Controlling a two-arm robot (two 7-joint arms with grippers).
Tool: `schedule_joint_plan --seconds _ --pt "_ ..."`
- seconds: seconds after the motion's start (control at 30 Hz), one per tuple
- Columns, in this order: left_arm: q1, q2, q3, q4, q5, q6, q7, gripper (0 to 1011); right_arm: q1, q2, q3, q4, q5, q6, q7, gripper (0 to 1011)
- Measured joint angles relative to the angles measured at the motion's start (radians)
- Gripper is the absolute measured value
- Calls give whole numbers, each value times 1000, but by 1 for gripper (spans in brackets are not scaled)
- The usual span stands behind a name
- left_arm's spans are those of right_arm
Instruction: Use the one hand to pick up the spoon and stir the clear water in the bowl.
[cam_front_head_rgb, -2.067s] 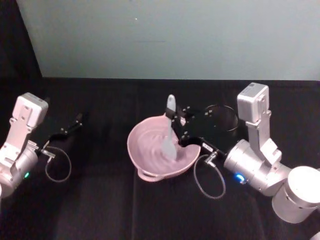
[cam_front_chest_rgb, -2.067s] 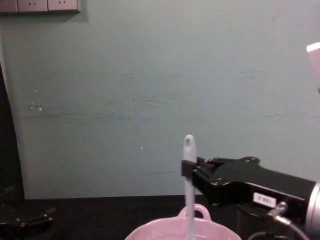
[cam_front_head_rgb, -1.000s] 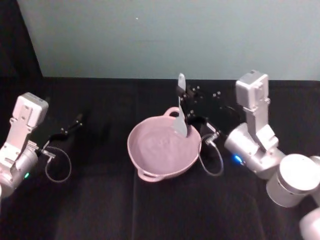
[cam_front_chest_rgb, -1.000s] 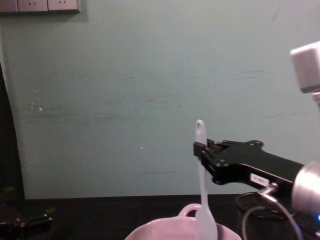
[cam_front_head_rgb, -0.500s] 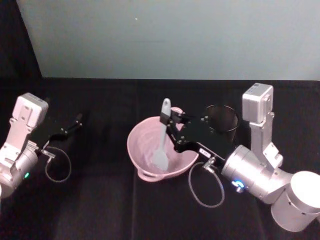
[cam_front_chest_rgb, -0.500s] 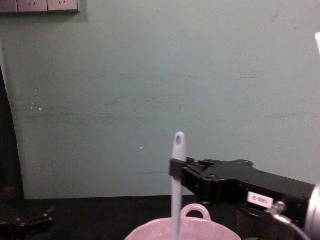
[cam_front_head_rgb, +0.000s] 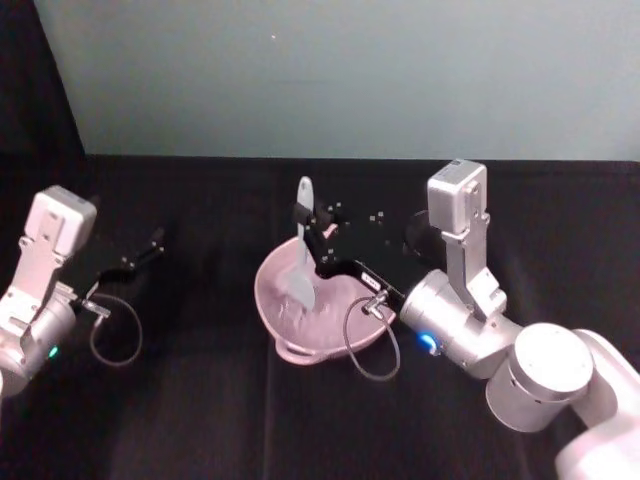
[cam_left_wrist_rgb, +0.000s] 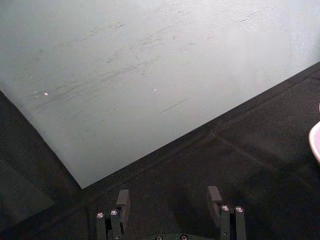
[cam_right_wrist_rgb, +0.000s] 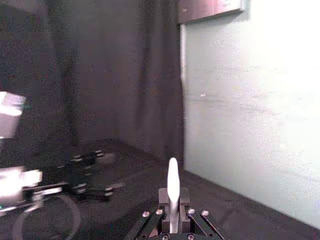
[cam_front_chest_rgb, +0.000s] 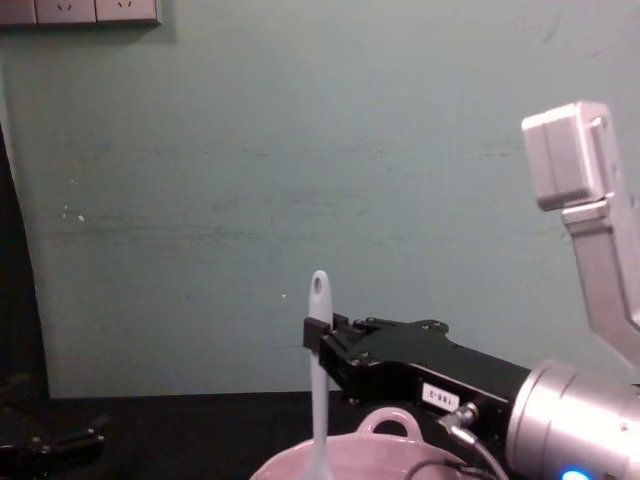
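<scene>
The wide pale pink bowl (cam_front_head_rgb: 340, 325) sits mid-table on black cloth, its loop handle (cam_front_chest_rgb: 388, 421) facing the wall. My right gripper (cam_front_head_rgb: 304, 222) reaches over it from the right and is shut on the white spoon (cam_front_head_rgb: 301, 262), gripping high on the handle. The spoon stands nearly upright, its pale head dipped into the left part of the bowl. The holed handle end (cam_front_chest_rgb: 319, 285) rises above the jaws, and the handle (cam_right_wrist_rgb: 173, 186) sticks up between them in the right wrist view. My left gripper (cam_left_wrist_rgb: 169, 202) rests open at the table's left side.
A black mesh cup (cam_front_head_rgb: 416, 236) stands behind the right forearm, partly hidden. A cable loop (cam_front_head_rgb: 366, 342) hangs from the right wrist over the bowl's near rim. The teal wall (cam_front_chest_rgb: 300, 150) closes off the back. The left arm (cam_front_head_rgb: 45, 270) lies at the far left.
The right gripper has carried the spoon leftwards across the bowl, from near the middle a second ago to the bowl's left part. The left arm has stayed still.
</scene>
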Motion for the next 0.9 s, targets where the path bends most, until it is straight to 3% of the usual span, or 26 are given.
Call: schedule_joint_plan --seconds 0.1,0.2,0.43,0.67,0.77,0.9 --pt "0 0 0 0 0 0 0 1011 30 -20 18 58 -37 -39 -36 110" --pt "0 0 0 0 0 0 0 1011 34 -20 34 62 -52 -43 -52 110" --pt "0 0 0 0 0 0 0 1011 -4 32 88 -15 -63 -9 -62 110" --pt "0 0 0 0 0 0 0 1011 -77 101 114 -126 -15 80 -2 110" --pt "0 0 0 0 0 0 0 1011 -112 123 105 -177 32 122 36 111" --pt "0 0 0 0 0 0 0 1011 -120 123 78 -194 62 139 58 110"
